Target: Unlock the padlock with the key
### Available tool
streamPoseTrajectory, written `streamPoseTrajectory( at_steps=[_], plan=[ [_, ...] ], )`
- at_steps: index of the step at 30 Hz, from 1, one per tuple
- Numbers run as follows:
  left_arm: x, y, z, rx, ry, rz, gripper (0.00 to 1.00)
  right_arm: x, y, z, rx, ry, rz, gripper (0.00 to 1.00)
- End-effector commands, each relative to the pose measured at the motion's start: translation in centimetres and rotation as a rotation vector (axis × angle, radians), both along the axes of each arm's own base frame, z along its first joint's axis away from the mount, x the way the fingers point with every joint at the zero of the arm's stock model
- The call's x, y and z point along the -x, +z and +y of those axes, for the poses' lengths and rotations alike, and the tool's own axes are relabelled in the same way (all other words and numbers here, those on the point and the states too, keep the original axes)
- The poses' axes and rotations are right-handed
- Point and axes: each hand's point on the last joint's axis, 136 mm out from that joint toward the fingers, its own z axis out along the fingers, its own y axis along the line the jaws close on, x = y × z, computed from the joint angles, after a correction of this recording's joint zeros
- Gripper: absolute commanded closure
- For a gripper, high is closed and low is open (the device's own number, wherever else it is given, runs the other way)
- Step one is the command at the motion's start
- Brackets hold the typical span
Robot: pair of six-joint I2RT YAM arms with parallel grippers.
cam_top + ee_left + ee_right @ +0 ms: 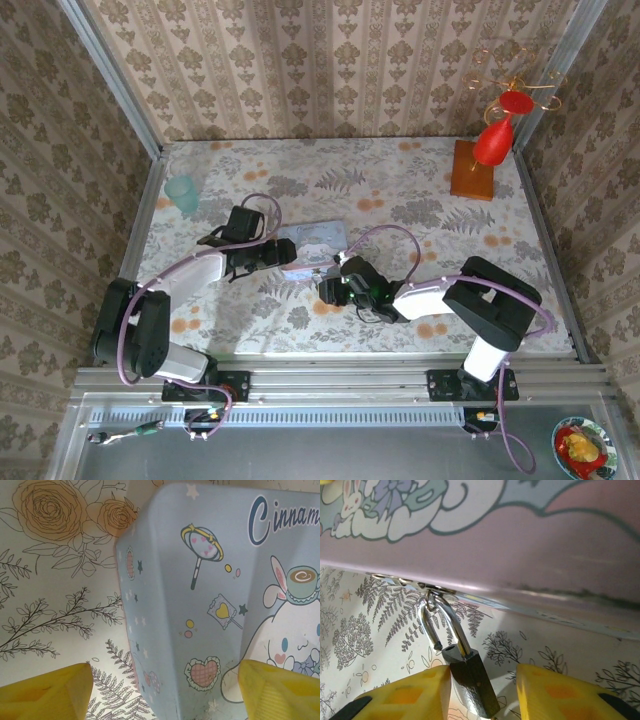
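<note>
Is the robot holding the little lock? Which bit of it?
Nothing looks gripped yet. The right gripper has a finger on each side of the padlock, at its dark body. One finger touches it, and a gap shows beside the other.

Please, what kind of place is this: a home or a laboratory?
Probably a laboratory test booth dressed like a home: wallpaper panels in a metal frame, a floral table, and a left arm and right arm bolted to a rail.
</note>
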Motion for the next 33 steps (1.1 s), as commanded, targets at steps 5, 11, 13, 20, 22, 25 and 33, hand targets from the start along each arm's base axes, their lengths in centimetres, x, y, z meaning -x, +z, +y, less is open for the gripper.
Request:
streamPoseTrajectory(
  at_steps=[5, 11, 13, 20, 22, 25, 33],
  plan=[
    [0.0, -1.1, 1.0, -0.047, 0.032, 0.015, 0.24, 0.0, -0.9, 0.1, 0.031, 0.014, 0.031, 0.71],
    [0.2, -1.9, 1.6, -0.080, 0.065, 0.028, 0.25, 0.0, -0.4, -0.5, 0.042, -0.013, 0.024, 0.83],
    [0.3, -2.1, 1.7, -0.111, 0.061, 0.031, 0.25, 0.0, -0.1, -0.8, 0.036, -0.036, 0.019, 0.84],
    [2.1, -2.6, 0.4, -0.108, 0.061, 0.040, 0.27, -0.6, 0.3, -1.6, -0.016, -0.156, 0.027, 0.89],
    [2.6, -2.6, 0.2, -0.102, 0.071, 0.035, 0.27, -0.9, 0.4, -2.0, -0.039, -0.204, 0.022, 0.90],
    [3.3, -2.4, 0.0, -0.111, 0.069, 0.034, 0.27, -1.3, 0.6, -2.5, -0.060, -0.262, 0.018, 0.93],
    [4.5, -1.6, -1.4, -0.086, 0.076, 0.001, 0.27, -2.4, 1.1, -3.0, -0.104, -0.372, 0.041, 0.93]
  ],
)
